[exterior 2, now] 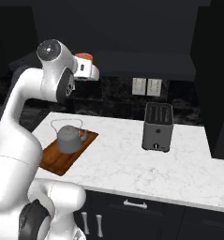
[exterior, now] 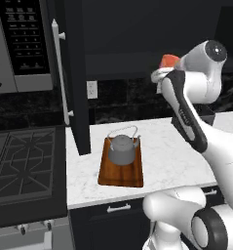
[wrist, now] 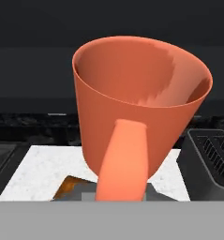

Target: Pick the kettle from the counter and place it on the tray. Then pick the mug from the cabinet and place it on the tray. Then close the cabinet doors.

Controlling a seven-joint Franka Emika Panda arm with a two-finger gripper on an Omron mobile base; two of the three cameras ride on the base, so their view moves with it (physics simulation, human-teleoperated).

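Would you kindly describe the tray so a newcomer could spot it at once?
On the white marble counter, just right of the stove, lies a flat reddish-brown wooden tray. It alone carries the dark grey kettle, whereas the boxy toaster stands on bare stone.

Arm raised, elbow bent; gripper (wrist: 120,190) clamped on mug (wrist: 141,108) handle.

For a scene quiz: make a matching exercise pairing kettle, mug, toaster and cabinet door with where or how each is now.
Things:
1. kettle
2. mug
3. toaster
4. cabinet door

States:
A. swung open
B. on the bare counter
C. on the tray
D. held up in the gripper

Pairs: 1-C, 2-D, 3-B, 4-A
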